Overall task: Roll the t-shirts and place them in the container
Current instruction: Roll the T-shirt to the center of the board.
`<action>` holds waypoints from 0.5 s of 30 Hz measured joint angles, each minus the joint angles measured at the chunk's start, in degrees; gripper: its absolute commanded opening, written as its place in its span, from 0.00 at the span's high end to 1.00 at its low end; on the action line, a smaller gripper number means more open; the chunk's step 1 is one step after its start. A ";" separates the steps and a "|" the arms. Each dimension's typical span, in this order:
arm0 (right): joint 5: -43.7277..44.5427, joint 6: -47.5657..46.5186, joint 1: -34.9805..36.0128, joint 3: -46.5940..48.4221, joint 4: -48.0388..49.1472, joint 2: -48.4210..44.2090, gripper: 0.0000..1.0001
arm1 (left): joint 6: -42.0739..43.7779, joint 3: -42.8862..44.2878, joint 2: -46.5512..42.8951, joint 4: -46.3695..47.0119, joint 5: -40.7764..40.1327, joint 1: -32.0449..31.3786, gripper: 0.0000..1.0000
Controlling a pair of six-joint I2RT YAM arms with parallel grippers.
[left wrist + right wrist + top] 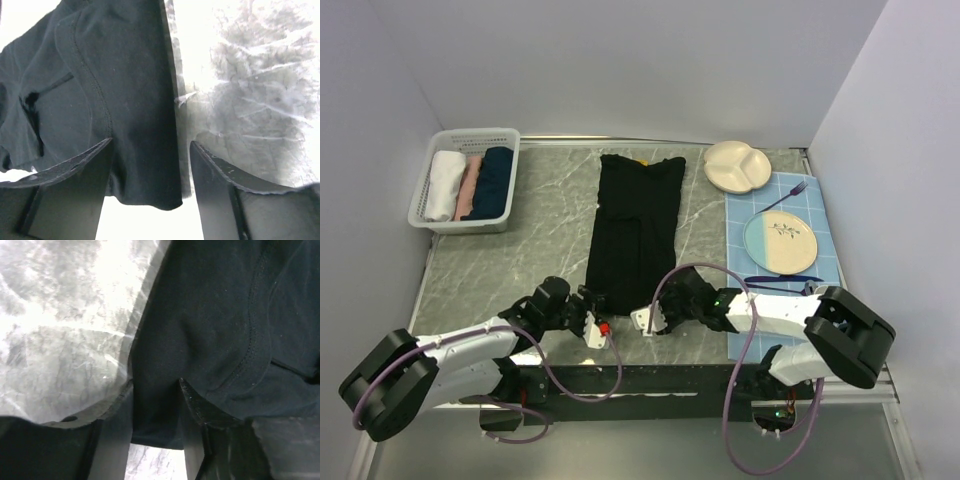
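The t-shirt (635, 225) lay folded into a strip at the centre of the table (520, 250), running from 12 to 6 o'clock; the left gripper (151, 141) stood released astride the hem's 7 o'clock corner; the right gripper (155, 384) straddled the 5 o'clock corner, clench undeterminable; unequal bites, or catching only the top layer, would likely skew the roll.

**How Many of Each**

One shirt (636, 225) lies in the middle. One basket (478, 133) at the upper left holds three rolls (445, 185) (470, 187) (495, 182). On the right side are two plates (737, 165) (780, 243), one mat (820, 205), one fork (782, 197) and one knife (782, 278). Two arms (470, 350) (780, 315) show at the bottom.
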 measured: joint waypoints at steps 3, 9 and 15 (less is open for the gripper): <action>0.90 1.53 0.02 0.33 0.09 0.44 0.59 | 0.04 0.50 -0.04 -1.53 -0.87 0.07 0.42; 1.84 5.55 0.02 0.28 -0.02 -1.31 0.62 | 0.44 0.90 2.12 -1.68 -1.38 0.17 0.67; 2.40 8.83 -0.02 0.39 -1.07 -2.08 0.81 | -1.51 4.26 7.98 -1.79 -1.75 0.72 0.92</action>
